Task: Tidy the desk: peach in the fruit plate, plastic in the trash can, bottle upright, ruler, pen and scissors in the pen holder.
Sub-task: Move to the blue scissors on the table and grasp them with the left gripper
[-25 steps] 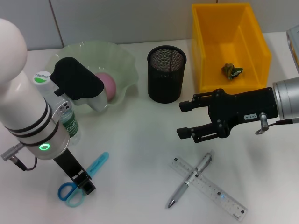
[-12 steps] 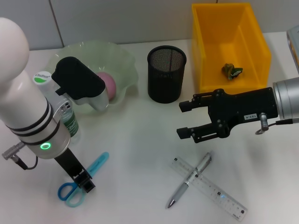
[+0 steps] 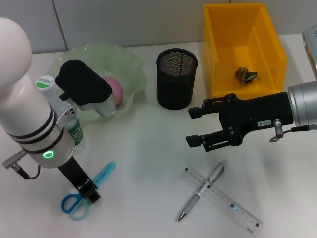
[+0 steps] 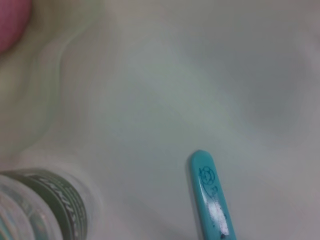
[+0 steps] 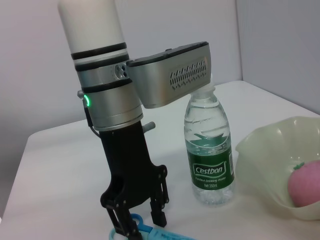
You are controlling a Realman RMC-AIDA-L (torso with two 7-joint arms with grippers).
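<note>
The blue scissors (image 3: 74,203) lie flat at the front left; their blade also shows in the left wrist view (image 4: 210,200). My left gripper (image 3: 87,191) is down over them, its fingers spread either side of them in the right wrist view (image 5: 140,220). My right gripper (image 3: 194,127) hangs open and empty above the table's middle. Below it a silver pen (image 3: 200,191) lies across a clear ruler (image 3: 223,201). The bottle (image 3: 74,131) stands upright. The pink peach (image 3: 115,91) lies in the green plate (image 3: 133,64). Crumpled plastic (image 3: 246,74) lies in the yellow bin (image 3: 218,74).
The black mesh pen holder (image 3: 177,84) stands between the plate and the bin. My bulky left arm (image 3: 29,129) covers much of the left side, close to the bottle. My right arm's grey wrist camera (image 3: 311,44) shows at the far right.
My left gripper has closed a little over the scissors. My right gripper has barely moved. Nothing on the table has moved.
</note>
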